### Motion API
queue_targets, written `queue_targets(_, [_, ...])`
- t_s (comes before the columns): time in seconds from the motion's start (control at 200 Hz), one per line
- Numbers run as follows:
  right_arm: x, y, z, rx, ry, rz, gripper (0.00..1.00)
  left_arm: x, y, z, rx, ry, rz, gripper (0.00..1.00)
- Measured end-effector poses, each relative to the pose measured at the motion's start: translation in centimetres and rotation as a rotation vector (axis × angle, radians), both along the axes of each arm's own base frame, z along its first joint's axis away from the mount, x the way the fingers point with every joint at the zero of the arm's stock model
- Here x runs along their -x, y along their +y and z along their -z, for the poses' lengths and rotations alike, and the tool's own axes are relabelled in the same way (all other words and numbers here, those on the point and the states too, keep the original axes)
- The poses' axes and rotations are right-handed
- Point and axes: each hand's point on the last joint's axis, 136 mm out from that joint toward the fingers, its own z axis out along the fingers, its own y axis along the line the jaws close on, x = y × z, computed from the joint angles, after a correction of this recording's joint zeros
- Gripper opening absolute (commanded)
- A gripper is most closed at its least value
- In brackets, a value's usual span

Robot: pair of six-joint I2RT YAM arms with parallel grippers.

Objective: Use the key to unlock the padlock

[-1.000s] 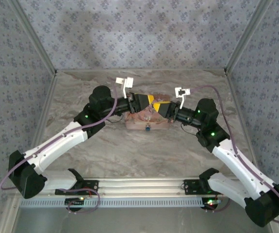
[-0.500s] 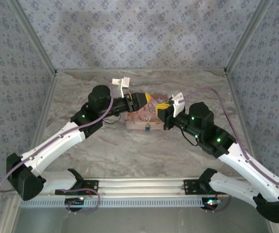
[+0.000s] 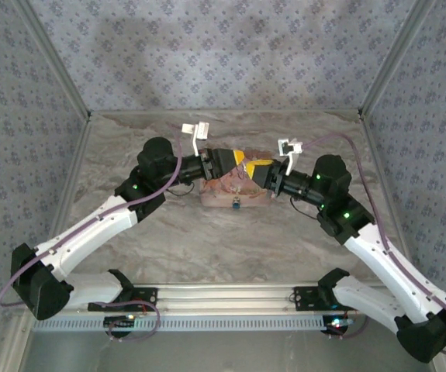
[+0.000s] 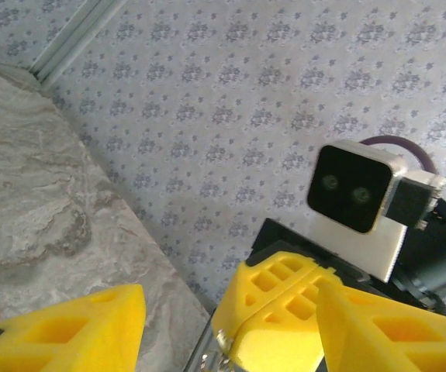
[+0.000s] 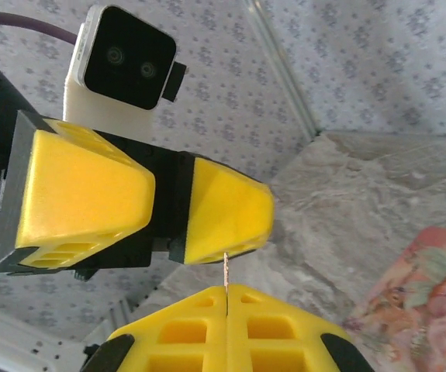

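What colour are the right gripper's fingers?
Yellow; the fingers show best in the right wrist view.

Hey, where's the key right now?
In the right wrist view, the key sticks up from the shut right gripper that pinches it, its tip just below the open left gripper.

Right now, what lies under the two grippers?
The pink box with the blue padlock at its near edge. The left gripper and right gripper cover its far half; anything there is hidden.
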Motion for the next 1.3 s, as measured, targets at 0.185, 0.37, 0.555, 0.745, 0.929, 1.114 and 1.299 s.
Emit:
queue_targets(0.185, [0.4, 0.7, -0.6, -0.069, 0.045, -0.069, 0.0, 0.3, -0.1, -0.3, 0.012, -0.009, 0.019, 0.35])
queue_targets(0.37, [0.4, 0.5, -1.4, -0.12, 0.061, -0.087, 0.0, 0.4, -0.1, -0.5, 0.017, -0.008, 0.024, 0.15])
queue_targets(0.555, [0.2, 0.3, -1.5, -0.141, 0.084, -0.095, 0.0, 0.5, -0.2, -0.7, 0.022, -0.02, 0.028, 0.05])
queue_targets(0.745, [0.2, 0.3, -1.6, -0.156, 0.101, -0.102, 0.06, 0.6, -0.2, -0.8, 0.025, -0.027, 0.032, 0.0])
queue_targets(0.929, [-0.3, -0.1, -1.3, -0.168, 0.124, -0.081, 0.43, 0.8, -0.4, -0.6, 0.02, -0.025, 0.031, 0.0])
queue_targets(1.114, [-0.6, -0.3, -0.6, -0.191, 0.15, -0.054, 0.5, 0.5, -0.5, -0.6, 0.023, -0.022, 0.019, 0.0])
queue_targets(1.299, [-0.6, 0.1, -0.5, -0.229, 0.152, -0.046, 0.51, -0.1, -0.4, -0.3, 0.024, -0.008, -0.015, 0.0])
